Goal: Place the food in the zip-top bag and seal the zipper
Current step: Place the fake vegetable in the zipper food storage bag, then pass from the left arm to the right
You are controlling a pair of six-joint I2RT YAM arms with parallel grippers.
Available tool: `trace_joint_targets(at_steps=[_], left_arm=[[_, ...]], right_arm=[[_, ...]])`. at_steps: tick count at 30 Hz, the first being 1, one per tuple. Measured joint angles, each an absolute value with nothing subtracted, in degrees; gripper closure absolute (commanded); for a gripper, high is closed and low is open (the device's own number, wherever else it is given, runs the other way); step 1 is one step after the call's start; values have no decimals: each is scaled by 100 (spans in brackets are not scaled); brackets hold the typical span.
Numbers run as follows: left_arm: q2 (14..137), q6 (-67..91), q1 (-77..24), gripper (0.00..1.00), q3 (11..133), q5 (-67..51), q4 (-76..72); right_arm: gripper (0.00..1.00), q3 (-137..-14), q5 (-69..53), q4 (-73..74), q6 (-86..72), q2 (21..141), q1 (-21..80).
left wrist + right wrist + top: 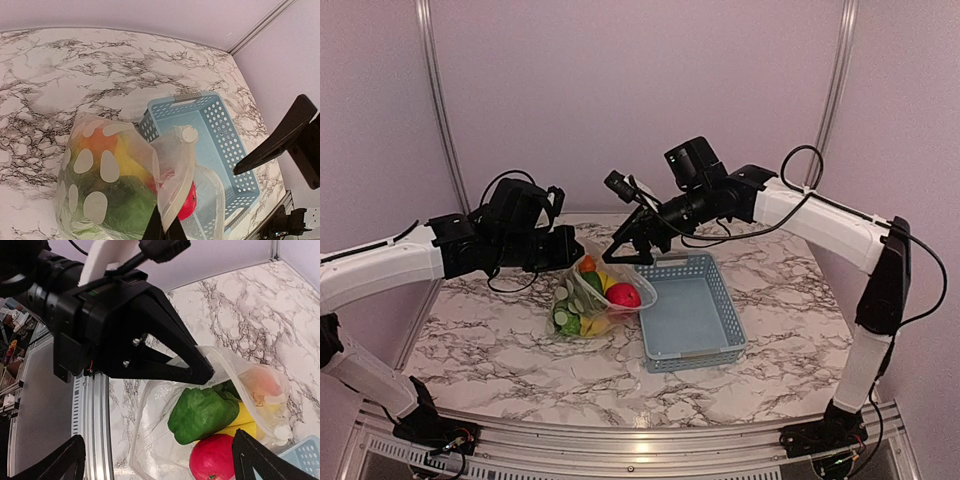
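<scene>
Before me, my white marbled surface (510, 355), bearing the dotted zip-top bag (572, 312) and, just beside it, the light-blue basket (692, 312).

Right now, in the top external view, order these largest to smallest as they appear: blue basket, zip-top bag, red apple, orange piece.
1. blue basket
2. zip-top bag
3. red apple
4. orange piece, only partly visible inside the bag, so its rank is less certain
</scene>
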State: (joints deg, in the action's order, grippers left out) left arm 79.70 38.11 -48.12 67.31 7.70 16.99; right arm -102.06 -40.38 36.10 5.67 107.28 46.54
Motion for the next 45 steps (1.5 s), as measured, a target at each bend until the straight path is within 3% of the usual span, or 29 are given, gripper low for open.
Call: trace_joint_targets(at_steps=[4, 10, 14, 20, 27, 39, 42, 45], left_arm=[[7907, 3356, -4766, 100, 6731, 598, 1699], [7773, 2237, -4746, 100, 6775, -32, 1885], [7758, 1330, -4735, 100, 6978, -622, 2209], [7767, 545, -4687, 100, 7054, -882, 2471], [7977, 357, -4652, 100, 7054, -1007, 2438], [8023, 336, -4536, 100, 7032, -1059, 2252], [8099, 336, -4510, 100, 7032, -1066, 2222], [8173, 336, -4493, 100, 7032, -1094, 2209]], right_arm=[[1, -10112, -4224, 3603, 980, 10197, 4099], [38, -9904, -4915, 3780, 2174, 10158, 2995], [49, -9714, -5094, 4080, 3120, 10370, 2749], [50, -8792, -5085, 4213, 4333, 10256, 3177], [59, -8075, -4630, 3894, 4797, 9795, 4040], [42, -8119, -4418, 3299, 4960, 9793, 4174], [42, -8152, -4418, 3260, 5022, 9839, 4250], [50, -8152, -4379, 3155, 5017, 9894, 4372]])
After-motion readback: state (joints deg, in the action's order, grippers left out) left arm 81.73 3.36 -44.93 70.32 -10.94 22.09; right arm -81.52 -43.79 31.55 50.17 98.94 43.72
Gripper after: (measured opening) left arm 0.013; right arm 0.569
